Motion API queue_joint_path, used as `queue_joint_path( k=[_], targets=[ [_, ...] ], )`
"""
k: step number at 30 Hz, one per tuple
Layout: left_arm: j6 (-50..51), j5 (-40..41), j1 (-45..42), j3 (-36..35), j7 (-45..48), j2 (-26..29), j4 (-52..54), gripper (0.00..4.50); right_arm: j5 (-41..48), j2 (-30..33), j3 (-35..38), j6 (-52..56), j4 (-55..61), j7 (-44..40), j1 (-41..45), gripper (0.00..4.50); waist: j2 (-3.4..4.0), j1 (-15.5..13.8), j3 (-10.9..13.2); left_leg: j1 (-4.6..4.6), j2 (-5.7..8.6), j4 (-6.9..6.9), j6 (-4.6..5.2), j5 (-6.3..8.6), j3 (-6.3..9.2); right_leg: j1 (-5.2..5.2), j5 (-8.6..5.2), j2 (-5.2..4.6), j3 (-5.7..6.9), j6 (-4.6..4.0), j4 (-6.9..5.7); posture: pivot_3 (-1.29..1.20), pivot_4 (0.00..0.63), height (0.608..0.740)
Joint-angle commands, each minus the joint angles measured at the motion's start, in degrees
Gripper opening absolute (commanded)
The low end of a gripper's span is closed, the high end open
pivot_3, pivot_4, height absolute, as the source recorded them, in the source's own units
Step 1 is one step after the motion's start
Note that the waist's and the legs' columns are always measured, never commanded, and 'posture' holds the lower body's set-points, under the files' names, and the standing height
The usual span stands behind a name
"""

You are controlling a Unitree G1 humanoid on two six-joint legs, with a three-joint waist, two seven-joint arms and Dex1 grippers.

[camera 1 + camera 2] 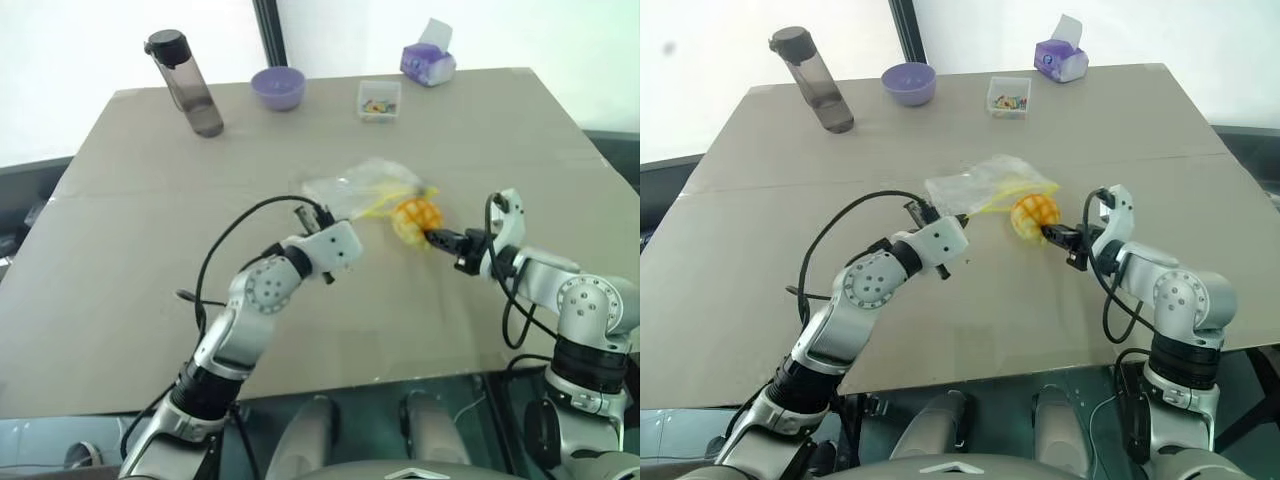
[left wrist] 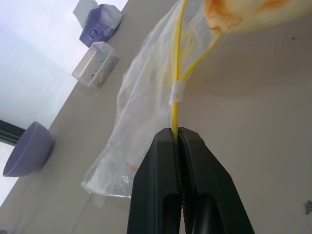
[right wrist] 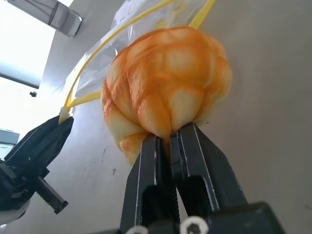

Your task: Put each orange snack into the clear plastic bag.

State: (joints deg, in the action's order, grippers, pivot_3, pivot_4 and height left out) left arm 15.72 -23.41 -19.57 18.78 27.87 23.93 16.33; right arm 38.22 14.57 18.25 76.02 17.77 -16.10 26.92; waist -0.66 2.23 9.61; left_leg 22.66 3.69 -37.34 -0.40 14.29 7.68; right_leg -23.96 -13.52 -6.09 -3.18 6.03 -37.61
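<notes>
The orange snack point(image 3: 165, 83), a domed bun with a darker grid, sits mid-table at the mouth of the clear plastic bag point(image 1: 365, 185). My right gripper point(image 3: 169, 139) is shut on the bun's near edge, coming from the right. My left gripper point(image 2: 176, 132) is shut on the bag's yellow strip point(image 2: 178, 58), holding it up from the left. That strip splits into two lines that spread apart beside the bun point(image 2: 248, 12). The rest of the bag trails back toward the table's far side. The left gripper point(image 3: 41, 141) also shows in the right wrist view.
Along the far edge of the brown table point(image 1: 120, 260) stand a dark water bottle point(image 1: 187, 85), a purple bowl point(image 1: 278, 87), a small clear box of coloured bits point(image 1: 379, 100) and a purple tissue pack point(image 1: 428, 62). A dark cable point(image 1: 225, 240) loops over my left arm.
</notes>
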Motion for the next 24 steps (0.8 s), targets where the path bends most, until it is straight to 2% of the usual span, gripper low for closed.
queue_joint_path(
  k=[1,10,18,24],
  targets=[
    [-2.7,-0.1,0.2,0.8,0.7,0.5,1.8,0.0,0.5,0.6,0.1,-0.1,0.2,0.7,2.1,0.03,0.0,0.0,0.0,0.0,0.0,0.0,0.0,0.0,0.0,0.0,0.0,0.0,0.0,0.0,0.0,0.0,0.15,0.739],
    [-5.2,0.5,0.4,1.8,1.6,0.2,1.5,0.0,-0.3,1.8,-2.4,0.1,-3.1,1.5,4.7,0.03,0.0,0.0,0.0,0.0,0.0,0.0,0.01,0.0,0.0,0.0,0.0,0.0,0.0,0.0,0.0,0.0,0.15,0.739],
    [-5.1,3.0,2.0,1.5,2.2,-2.2,1.6,0.0,-0.7,-5.4,-2.6,1.4,-7.9,6.3,12.3,0.03,0.02,0.2,0.0,0.0,-0.01,0.01,0.0,0.0,-0.02,-0.05,0.0,0.01,-0.02,0.0,-0.03,0.0,0.15,0.739],
    [-5.0,5.5,3.2,1.1,2.8,-3.4,2.1,0.0,-2.5,-6.5,-2.7,-0.6,-12.1,7.7,14.4,0.03,0.02,-0.1,0.0,0.05,0.02,0.0,0.0,0.0,0.01,-0.05,0.0,-0.02,0.0,0.0,0.0,0.0,0.15,0.739]
  ],
)
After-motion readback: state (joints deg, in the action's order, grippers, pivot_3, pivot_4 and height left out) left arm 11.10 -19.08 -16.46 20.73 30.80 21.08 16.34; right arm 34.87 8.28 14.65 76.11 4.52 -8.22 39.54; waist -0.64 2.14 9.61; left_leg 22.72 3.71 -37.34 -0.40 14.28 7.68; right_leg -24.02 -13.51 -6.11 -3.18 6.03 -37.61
